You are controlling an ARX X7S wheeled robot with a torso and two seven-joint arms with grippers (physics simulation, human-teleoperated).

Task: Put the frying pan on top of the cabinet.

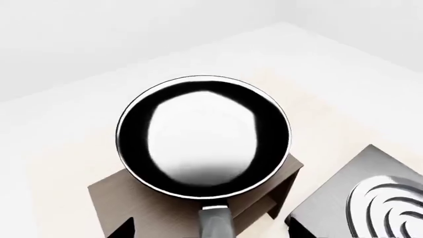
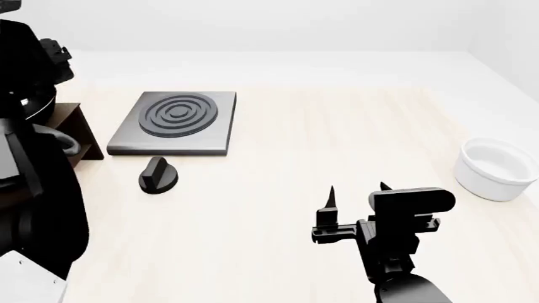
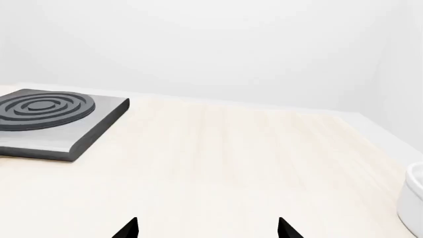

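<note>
Pan [image 1: 203,136] over cabinet [image 1: 112,198], ready for set-down.
Left claw's grip unseen, cannot tell; right claw [image 2: 358,192] wide, idle at 5 o'clock.

We've got the pan [image 1: 203,136] over the cabinet [image 1: 112,196] at the table's [image 2: 337,145] left edge, stove plate [image 2: 175,122] just right of it, knob [image 2: 156,175] in front, bowl [image 2: 498,167] at the right edge.

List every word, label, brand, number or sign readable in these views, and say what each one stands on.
None: no readable text in any view.
The frying pan, cabinet, stove plate, black knob and white bowl are all unmarked.
The stove plate bears only raised rings, not writing.
</note>
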